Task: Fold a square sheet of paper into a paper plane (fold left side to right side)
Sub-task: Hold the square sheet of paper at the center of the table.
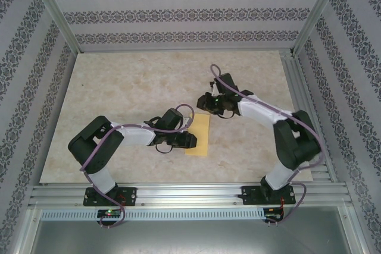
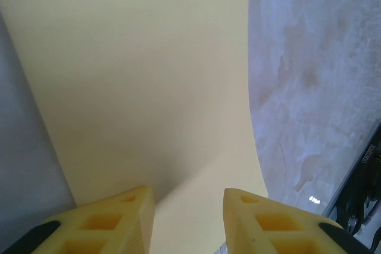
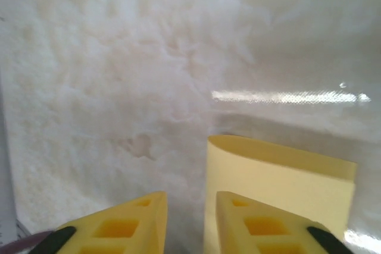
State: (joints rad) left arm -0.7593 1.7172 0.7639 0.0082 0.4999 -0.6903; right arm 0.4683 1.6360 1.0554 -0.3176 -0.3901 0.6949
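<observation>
Risk first: the table (image 1: pixel 119 87) is being read as smooth and glossy, so the paper (image 1: pixel 198 135) is being judged free to slide if it is being pushed from one side only, and a skewed fold would be caused by that. The paper is being seen as a narrow folded rectangle lying near mid-table between the two arms, long axis running near to far. In the right wrist view one edge (image 3: pixel 280 162) is being shown lifted with a rounded lip, not creased flat. Spring-back is therefore being flagged as the main hazard if pressure is being taken off before a crease is set. That lip could also be getting snagged by a fingertip, with the sheet being lifted or torn. The left gripper (image 1: pixel 189 141) is being held over the paper's left long edge, jaws partly open, paper showing in the gap (image 2: pixel 187 206). Whether the sheet is being pressed cannot be told. The right gripper (image 1: pixel 208 109) is being held at the paper's far end, jaws narrowly apart with nothing clamped. Bare table is being seen in its gap, with the paper's edge just beside one finger (image 3: pixel 268 224).
</observation>
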